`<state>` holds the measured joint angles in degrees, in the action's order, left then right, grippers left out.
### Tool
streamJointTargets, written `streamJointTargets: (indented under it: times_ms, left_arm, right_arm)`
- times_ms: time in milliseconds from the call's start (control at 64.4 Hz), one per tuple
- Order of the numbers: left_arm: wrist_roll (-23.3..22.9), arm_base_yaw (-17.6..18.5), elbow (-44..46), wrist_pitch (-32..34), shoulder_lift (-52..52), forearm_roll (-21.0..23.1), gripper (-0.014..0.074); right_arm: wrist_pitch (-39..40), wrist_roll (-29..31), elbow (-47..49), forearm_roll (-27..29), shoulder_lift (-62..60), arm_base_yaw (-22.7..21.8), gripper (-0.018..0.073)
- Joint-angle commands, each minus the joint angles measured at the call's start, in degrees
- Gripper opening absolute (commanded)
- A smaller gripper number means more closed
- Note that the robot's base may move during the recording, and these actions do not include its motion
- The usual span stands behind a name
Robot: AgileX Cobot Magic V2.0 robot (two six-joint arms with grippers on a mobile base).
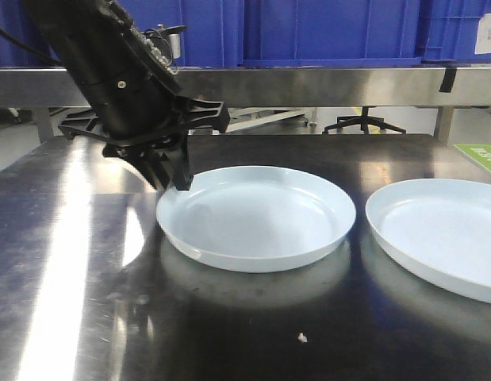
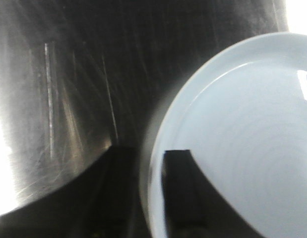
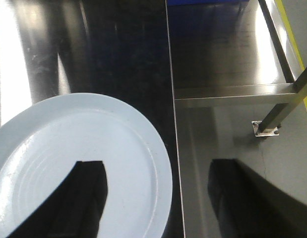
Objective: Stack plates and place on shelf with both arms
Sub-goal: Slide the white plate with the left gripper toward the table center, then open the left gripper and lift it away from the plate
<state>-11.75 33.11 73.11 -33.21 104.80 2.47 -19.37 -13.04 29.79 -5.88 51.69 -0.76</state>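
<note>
Two white plates lie on the steel table. The middle plate has my left gripper at its left rim. In the left wrist view that plate shows faint ridges, and the left gripper has one finger outside the rim and the other inside, drawn in close on it. The second plate lies at the right. My right gripper hovers wide open over this plate, one finger above its bowl, the other beyond its rim above the floor. The shelf runs across the back.
Blue crates stand on the shelf. A shelf post with a bolted foot rises right of the second plate, beyond the table's edge. A small crumb lies near the front. A green label sits at the far right.
</note>
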Motion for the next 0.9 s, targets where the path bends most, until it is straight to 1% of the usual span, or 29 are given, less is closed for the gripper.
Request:
streamJointTargets:
  times_ms: [0,47,109,186,218,233,264,280,342,388,435,466,606,730,808,886]
  left_arm:
    - [-0.3,0.34,1.88,1.1,-2.72,-1.45,0.0412]
    - [-0.3,0.34,1.88,0.97,-2.83,-2.0,0.0424]
    - [-0.3,0.34,1.88,0.97,-3.15,-3.01,0.0402]
    - [-0.51,-0.29,2.1,0.84,-4.27,-4.99,0.0279]
    - [-0.69,-0.79,2.22,0.7,-5.08,-5.58,0.0188]
    - [-0.82,-1.1,2.21,0.7,-5.29,-5.71,0.0168]
    - [-1.7,-1.92,2.21,0.7,-6.29,-5.98,0.0088]
    - [-2.15,-2.39,2.21,0.7,-6.84,-6.07,0.0063]
    - [-3.32,-4.76,2.21,0.82,-9.6,-6.19,0.0111]
    - [-3.7,-6.36,2.21,0.82,-11.65,-6.28,0.0106]
    - [-3.7,-9.14,2.21,0.44,-14.13,-6.47,0.0094]
    - [-3.7,-10.22,2.06,0.31,-15.19,-6.77,0.009]
    - [-3.7,-17.38,-0.96,-0.25,-23.19,-9.55,0.009]
    - [-4.59,-23.33,-7.64,0.68,-30.71,-9.55,0.009]
    - [-5.18,-25.53,-14.25,3.41,-36.04,-9.36,0.009]
    - [-5.99,-26.6,-20.81,6.73,-42.23,-9.36,0.009]
  right_arm:
    - [3.38,0.55,2.23,-0.77,-0.31,0.05,0.054]
    - [3.38,0.55,2.23,-0.77,-0.31,0.05,0.054]
    - [3.38,0.55,2.23,-0.77,-0.31,0.05,0.054]
    - [3.38,0.55,2.23,-0.77,-0.31,0.05,0.054]
    - [3.38,0.55,2.23,-0.77,-0.31,0.05,0.054]
    - [3.38,0.55,2.23,-0.77,-0.31,0.05,0.054]
    - [3.38,0.55,2.23,-0.77,-0.31,0.05,0.054]
    - [3.38,0.55,2.23,-0.77,-0.31,0.05,0.054]
    - [3.44,0.55,2.23,-0.77,-0.31,0.05,0.054]
    - [3.44,0.55,2.23,-0.77,-0.31,0.05,0.054]
    - [3.44,0.55,2.23,-0.77,-0.31,0.05,0.054]
    - [3.5,0.55,2.23,-0.77,-0.31,0.05,0.054]
    - [3.84,0.55,2.23,-0.77,-0.31,0.05,0.054]
    - [3.88,0.55,2.23,-0.77,-0.31,0.05,0.054]
    - [3.91,0.55,2.23,-0.77,-0.29,0.05,0.054]
    - [3.98,0.55,2.23,-0.77,-0.29,0.05,0.054]
